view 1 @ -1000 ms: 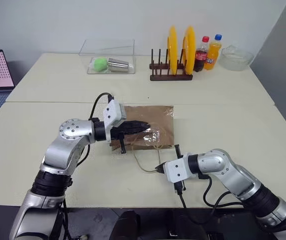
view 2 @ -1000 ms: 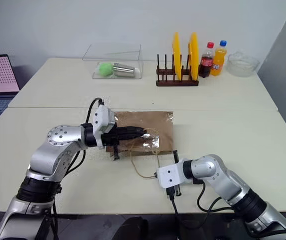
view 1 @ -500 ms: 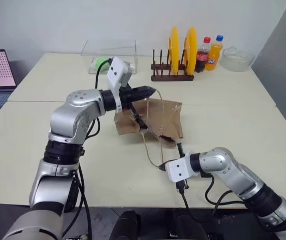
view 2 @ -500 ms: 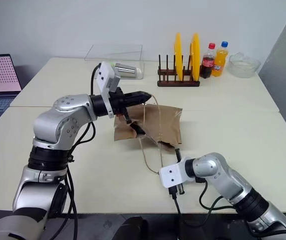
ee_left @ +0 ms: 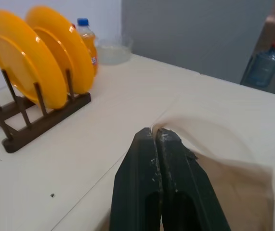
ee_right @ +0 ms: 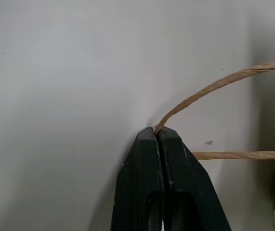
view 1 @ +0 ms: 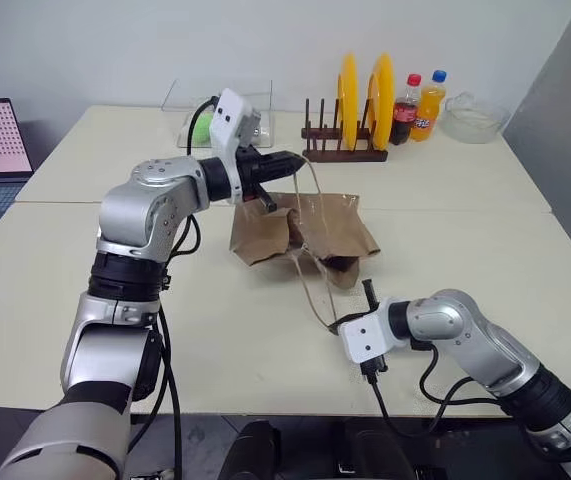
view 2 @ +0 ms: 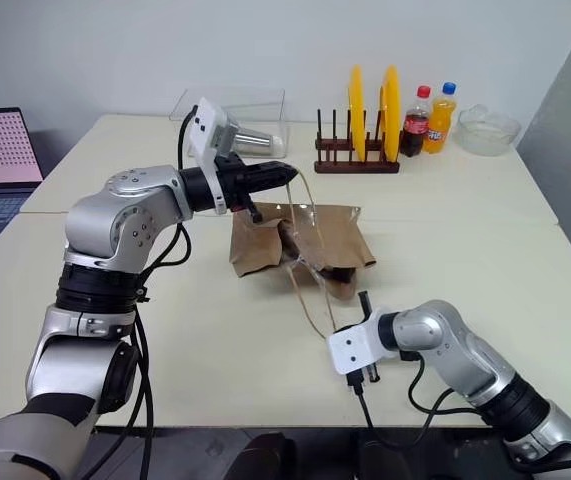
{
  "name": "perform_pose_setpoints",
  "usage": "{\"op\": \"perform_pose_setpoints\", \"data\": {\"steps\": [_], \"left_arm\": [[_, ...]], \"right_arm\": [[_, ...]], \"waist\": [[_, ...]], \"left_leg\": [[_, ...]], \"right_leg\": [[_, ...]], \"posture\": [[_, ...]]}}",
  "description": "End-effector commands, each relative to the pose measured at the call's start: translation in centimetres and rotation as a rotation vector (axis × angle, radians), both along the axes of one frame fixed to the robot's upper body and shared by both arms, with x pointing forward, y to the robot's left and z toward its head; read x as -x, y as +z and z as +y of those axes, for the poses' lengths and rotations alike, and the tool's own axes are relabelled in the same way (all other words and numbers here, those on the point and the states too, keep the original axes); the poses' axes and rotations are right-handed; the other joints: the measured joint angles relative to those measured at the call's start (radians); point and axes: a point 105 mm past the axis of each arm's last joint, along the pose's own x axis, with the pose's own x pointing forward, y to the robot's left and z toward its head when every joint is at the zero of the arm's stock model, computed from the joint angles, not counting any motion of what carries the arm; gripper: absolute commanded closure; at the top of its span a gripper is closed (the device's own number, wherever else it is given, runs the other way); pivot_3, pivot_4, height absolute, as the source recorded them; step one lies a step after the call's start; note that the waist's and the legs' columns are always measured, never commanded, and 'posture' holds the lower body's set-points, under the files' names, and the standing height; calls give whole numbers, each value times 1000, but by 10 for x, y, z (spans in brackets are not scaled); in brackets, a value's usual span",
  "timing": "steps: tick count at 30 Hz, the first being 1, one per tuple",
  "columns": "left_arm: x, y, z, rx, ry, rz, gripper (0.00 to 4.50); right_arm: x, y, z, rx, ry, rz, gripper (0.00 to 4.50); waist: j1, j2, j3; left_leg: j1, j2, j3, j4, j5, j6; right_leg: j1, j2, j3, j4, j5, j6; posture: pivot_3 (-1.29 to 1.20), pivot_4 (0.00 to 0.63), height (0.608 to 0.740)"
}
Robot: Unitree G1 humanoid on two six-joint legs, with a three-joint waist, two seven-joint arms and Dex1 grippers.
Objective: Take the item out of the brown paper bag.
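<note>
Both grippers, left [view 1: 300, 158] and right [view 1: 333, 326], clamp the brown paper bag's [view 1: 340, 228] 2 loop handles; pulling apart risks tearing them

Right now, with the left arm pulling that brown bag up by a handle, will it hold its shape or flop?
Probably flop: the brown paper bag is creased and sagging. The handle looks thin, so it may strain. Likely light, since one left gripper lifts it.

left hand [view 1: 300, 158] risen, brown paper bag [view 1: 340, 228] lifted
</note>
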Motion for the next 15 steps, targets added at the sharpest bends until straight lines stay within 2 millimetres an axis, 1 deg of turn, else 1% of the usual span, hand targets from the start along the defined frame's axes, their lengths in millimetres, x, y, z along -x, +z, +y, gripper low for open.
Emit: {"op": "perform_pose_setpoints", "data": {"steps": [1, 6, 10, 12, 15], "left_arm": [[7, 57, 11, 61, 26, -187, 4500], [6, 64, 10, 68, 15, -205, 4500], [11, 61, 6, 60, -30, -202, 4500], [16, 55, 3, 48, -72, -190, 4500], [27, 44, -1, 18, -142, -163, 4500]], "right_arm": [[24, -47, -24, 176, 5, 190, 4481], [25, -48, -27, 182, 4, 193, 4481], [19, -45, -22, 140, -14, 159, 4481], [16, -38, -15, 81, -18, 143, 4481], [10, -19, -4, -31, -39, 114, 4481]], "waist": [[0, 0, -1], [3, 1, -8], [3, 1, -8], [2, 1, -8], [-2, 1, -8]], "left_leg": [[0, 0, 0, 0, 0, 0], [6, -2, 1, 0, 0, 0], [5, -2, 1, 0, 0, 0], [5, -2, 1, 0, 0, 0], [6, -2, 1, 0, 0, 0]], "right_leg": [[1, 0, 0, 0, 0, 0], [7, -2, 1, -2, -2, 3], [6, -2, 1, -1, -2, 3], [7, -2, 1, -1, -2, 3], [6, -2, 2, -1, -2, 3]], "posture": [[0, 150, 740], [0, 150, 740], [0, 150, 740], [0, 150, 740], [0, 150, 740]]}}
